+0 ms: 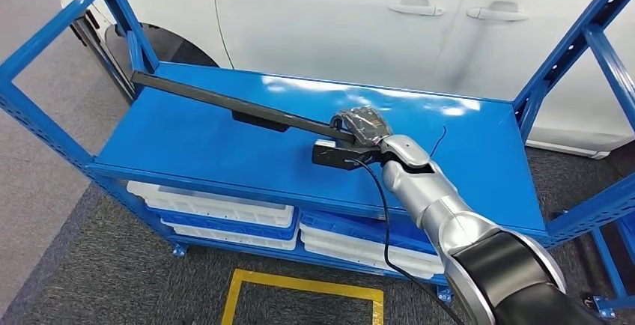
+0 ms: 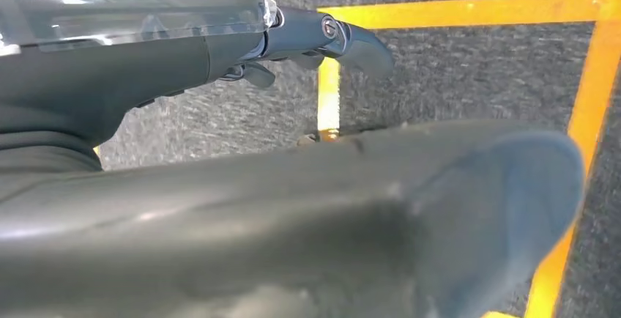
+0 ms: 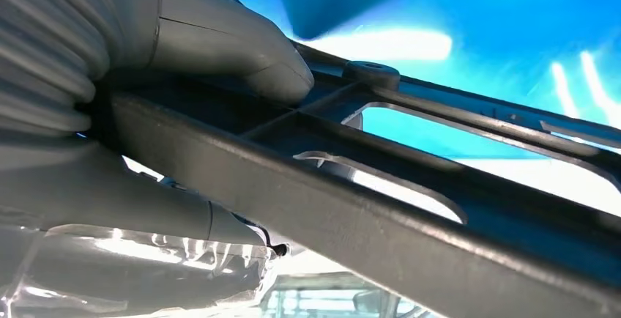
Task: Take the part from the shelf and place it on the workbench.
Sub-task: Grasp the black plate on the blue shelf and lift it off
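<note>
Your right hand (image 1: 362, 126) has its fingers (image 3: 220, 39) wrapped tight around the long black part (image 1: 225, 100) above the blue shelf (image 1: 187, 145). Your left hand's (image 2: 322, 36) fingers hold nothing.

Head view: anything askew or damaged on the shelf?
Nothing damaged. The long black part is held diagonally above the blue shelf, its far end over the back-left edge. The right hand grips its near end.

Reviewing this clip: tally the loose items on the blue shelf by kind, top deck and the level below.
Long black part, held by the right hand: 1
White trays under the top deck: 4 stacked layers visible
Blue trays among them: 2 visible
Total: 7
</note>
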`<state>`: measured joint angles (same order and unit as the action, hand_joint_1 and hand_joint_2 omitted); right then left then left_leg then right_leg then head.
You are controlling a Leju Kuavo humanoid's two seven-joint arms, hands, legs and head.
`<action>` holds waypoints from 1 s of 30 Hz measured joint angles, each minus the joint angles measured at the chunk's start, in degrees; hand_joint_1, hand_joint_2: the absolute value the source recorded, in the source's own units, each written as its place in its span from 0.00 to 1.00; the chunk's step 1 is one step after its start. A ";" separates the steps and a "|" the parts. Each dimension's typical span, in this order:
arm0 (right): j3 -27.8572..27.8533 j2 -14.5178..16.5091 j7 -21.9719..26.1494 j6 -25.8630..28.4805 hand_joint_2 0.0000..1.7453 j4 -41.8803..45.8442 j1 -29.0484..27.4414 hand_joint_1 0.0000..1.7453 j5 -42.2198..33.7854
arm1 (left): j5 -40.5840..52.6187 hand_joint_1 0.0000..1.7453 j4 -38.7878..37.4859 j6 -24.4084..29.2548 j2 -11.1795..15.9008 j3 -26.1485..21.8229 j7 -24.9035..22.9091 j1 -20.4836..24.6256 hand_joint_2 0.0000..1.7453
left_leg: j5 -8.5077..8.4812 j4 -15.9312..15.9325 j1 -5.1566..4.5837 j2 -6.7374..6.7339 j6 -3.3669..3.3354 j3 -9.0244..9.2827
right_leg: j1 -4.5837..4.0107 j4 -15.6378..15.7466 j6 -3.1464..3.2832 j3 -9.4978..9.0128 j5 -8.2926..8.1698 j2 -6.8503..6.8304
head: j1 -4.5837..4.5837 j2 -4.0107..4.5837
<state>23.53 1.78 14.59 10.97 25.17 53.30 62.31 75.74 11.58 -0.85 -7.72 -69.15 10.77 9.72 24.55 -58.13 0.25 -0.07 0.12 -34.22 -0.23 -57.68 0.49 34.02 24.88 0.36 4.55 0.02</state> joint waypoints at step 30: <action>-1.79 -2.77 15.84 -37.60 1.00 35.03 -12.08 0.98 -65.49 | -3.50 0.00 -0.02 -0.46 -0.54 -1.31 0.75 -0.75 1.00 | 0.74 -0.58 0.19 0.37 0.33 -0.09 | 0.23 -0.68 0.17 1.01 -0.03 0.38 | 0.01 0.00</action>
<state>21.74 -0.99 30.43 -26.63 60.20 41.21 -3.19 72.24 11.57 -1.32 -8.26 -70.46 11.52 8.97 25.29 -58.71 0.44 0.29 0.45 -34.31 0.00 -58.36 0.66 35.03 24.84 0.75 4.56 0.02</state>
